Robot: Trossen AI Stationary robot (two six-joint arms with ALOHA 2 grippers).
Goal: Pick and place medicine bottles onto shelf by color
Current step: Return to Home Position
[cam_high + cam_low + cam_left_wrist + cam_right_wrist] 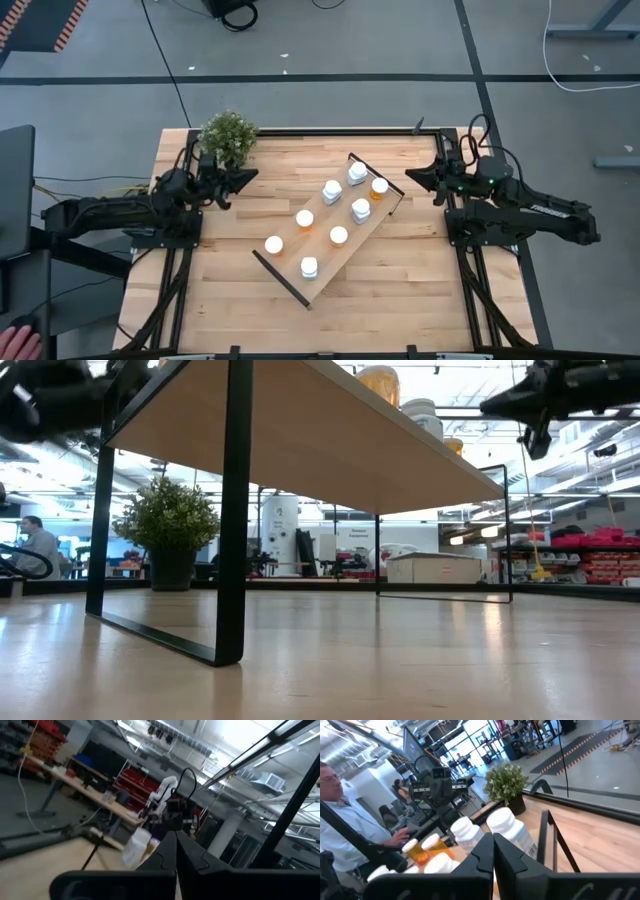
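Wooden table (pixel 230 300), bottles (pixel 305 218) on shelf (pixel 321 243), left end effector (pixel 248 177) and right end effector (pixel 411 177) closed, empty

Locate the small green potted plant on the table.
In the high view the potted plant stands on the table at its far left corner, beside the left gripper, clear of the shelf.
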